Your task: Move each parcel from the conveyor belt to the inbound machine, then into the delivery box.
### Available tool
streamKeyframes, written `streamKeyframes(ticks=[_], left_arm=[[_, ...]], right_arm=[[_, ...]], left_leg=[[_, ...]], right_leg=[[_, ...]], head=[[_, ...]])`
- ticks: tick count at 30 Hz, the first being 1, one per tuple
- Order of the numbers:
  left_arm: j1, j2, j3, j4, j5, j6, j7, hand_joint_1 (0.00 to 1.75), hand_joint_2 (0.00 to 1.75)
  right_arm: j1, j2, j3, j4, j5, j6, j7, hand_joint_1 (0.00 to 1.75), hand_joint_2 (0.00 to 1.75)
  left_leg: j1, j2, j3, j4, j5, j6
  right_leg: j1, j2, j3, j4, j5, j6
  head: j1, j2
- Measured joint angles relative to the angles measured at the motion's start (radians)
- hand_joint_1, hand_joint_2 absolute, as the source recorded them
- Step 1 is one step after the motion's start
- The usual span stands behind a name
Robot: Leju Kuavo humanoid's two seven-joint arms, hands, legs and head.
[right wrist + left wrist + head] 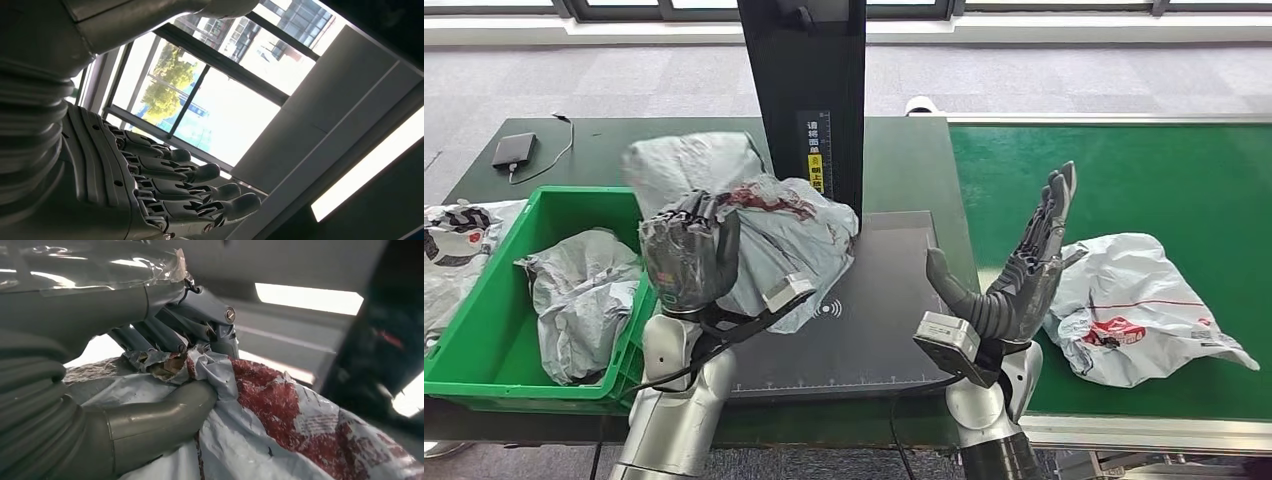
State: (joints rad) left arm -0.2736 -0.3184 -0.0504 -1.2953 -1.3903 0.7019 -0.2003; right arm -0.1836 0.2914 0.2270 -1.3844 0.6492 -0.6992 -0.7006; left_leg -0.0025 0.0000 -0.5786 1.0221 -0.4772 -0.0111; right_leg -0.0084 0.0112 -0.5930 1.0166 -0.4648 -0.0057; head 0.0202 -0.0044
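green bin (pixel 484 345) at our left holds one grey parcel (pixel 584 300); a white parcel (pixel 1134 305) lies on the belt (pixel 1124 170). our left hand (pixel 689 260) grips a grey parcel with red print (pixel 774 235) above the scanner plate (pixel 879 320). our right hand (pixel 1019 275) stands upright, fingers spread wide, holding nothing.

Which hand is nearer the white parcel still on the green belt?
Right. The right hand is raised, open, just beside the white parcel; the left hand grips a grey parcel across the scanner plate.
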Motion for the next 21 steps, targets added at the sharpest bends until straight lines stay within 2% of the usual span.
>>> streamKeyframes(ticks=[5, 8, 16, 19, 21], left_arm=[[0.016, 0.005, 0.033, -0.121, -0.011, 0.000, 0.001, 1.75, 1.75], [0.016, 0.008, 0.080, -0.172, -0.011, 0.000, -0.016, 1.75, 1.75], [-0.058, -0.007, 0.314, -0.156, 0.031, 0.000, -0.104, 1.75, 1.75], [-0.101, -0.008, 0.416, -0.100, 0.016, 0.000, -0.108, 1.75, 1.75], [-0.143, 0.007, 0.500, -0.028, -0.005, 0.000, -0.089, 1.75, 1.75]], right_arm=[[0.000, 0.000, 0.000, -0.001, 0.006, 0.000, 0.000, 0.00, 1.75], [0.003, 0.000, 0.000, -0.011, 0.008, 0.000, 0.000, 0.00, 1.75], [0.014, 0.000, -0.001, -0.045, 0.005, 0.000, 0.000, 0.00, 1.75], [0.022, -0.002, -0.003, -0.055, 0.001, 0.000, 0.000, 0.00, 1.75], [0.034, -0.004, -0.004, -0.064, 0.003, 0.000, 0.000, 0.00, 1.75]], left_leg=[[0.000, 0.000, 0.000, 0.000, 0.000, 0.000], [0.000, 0.000, 0.000, 0.000, 0.000, 0.000], [0.000, 0.000, 0.001, 0.000, 0.000, -0.001], [0.000, 0.001, 0.001, 0.000, 0.000, -0.001], [0.000, 0.001, 0.001, 0.000, 0.001, -0.001]], right_leg=[[0.000, -0.001, 0.000, 0.000, 0.000, 0.000], [0.000, 0.000, 0.000, 0.000, 0.000, 0.000], [0.000, 0.000, 0.000, 0.000, 0.000, 0.000], [0.000, 0.000, 0.000, 0.000, 0.000, 0.000], [0.000, 0.000, 0.000, 0.000, 0.000, 0.000]], head=[[0.000, 0.000], [0.000, 0.000], [0.000, 0.000], [0.000, 0.000], [0.000, 0.000]])
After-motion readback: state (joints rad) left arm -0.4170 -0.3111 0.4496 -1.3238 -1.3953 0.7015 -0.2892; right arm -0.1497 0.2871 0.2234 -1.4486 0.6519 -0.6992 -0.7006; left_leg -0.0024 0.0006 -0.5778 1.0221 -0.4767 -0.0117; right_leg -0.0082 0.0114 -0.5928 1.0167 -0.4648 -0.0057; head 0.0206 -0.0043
